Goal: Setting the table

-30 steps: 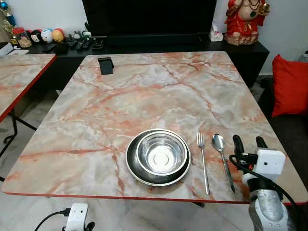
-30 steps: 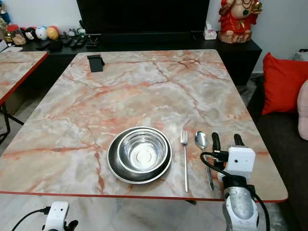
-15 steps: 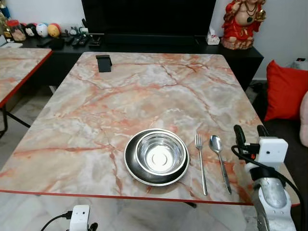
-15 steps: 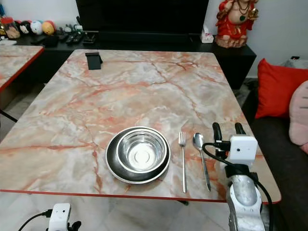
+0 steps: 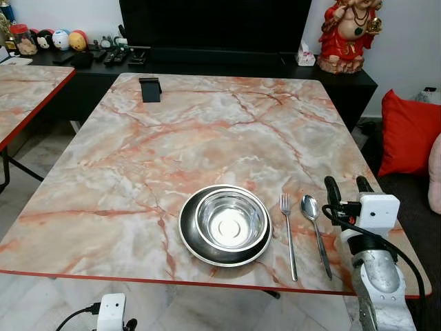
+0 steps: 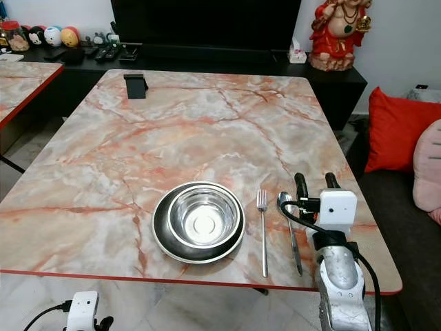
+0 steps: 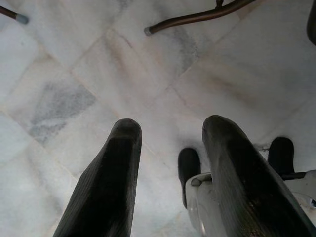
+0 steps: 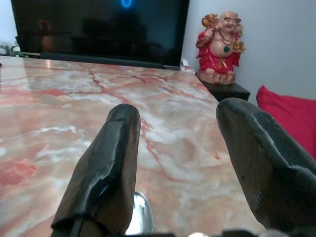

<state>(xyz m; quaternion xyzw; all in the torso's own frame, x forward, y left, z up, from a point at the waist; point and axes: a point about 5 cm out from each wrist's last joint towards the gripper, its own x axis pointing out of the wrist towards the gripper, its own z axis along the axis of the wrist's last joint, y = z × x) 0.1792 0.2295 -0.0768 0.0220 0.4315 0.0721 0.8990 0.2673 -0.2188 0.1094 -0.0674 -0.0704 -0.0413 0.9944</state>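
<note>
On the near part of the marble table (image 5: 207, 131) a steel bowl (image 5: 231, 219) sits inside a dark plate (image 5: 194, 243). Just right of the plate a fork (image 5: 289, 234) and a spoon (image 5: 315, 227) lie side by side, handles toward me. My right gripper (image 5: 344, 185) hovers open just right of the spoon's bowl, empty, fingers pointing away from me; the spoon (image 8: 138, 217) shows under its left finger. My left gripper (image 7: 170, 136) hangs open below the table edge over the floor, its wrist camera (image 5: 110, 312) at the bottom left.
A small black stand (image 5: 149, 89) sits at the table's far left corner. A TV cabinet with a red statue (image 5: 346, 31) is behind. A second marble table (image 5: 27, 89) stands left, a red cushion (image 5: 408, 131) right.
The camera has shifted slightly. My right gripper has moved a little left, closer to the spoon. The dishes and cutlery lie as before.
</note>
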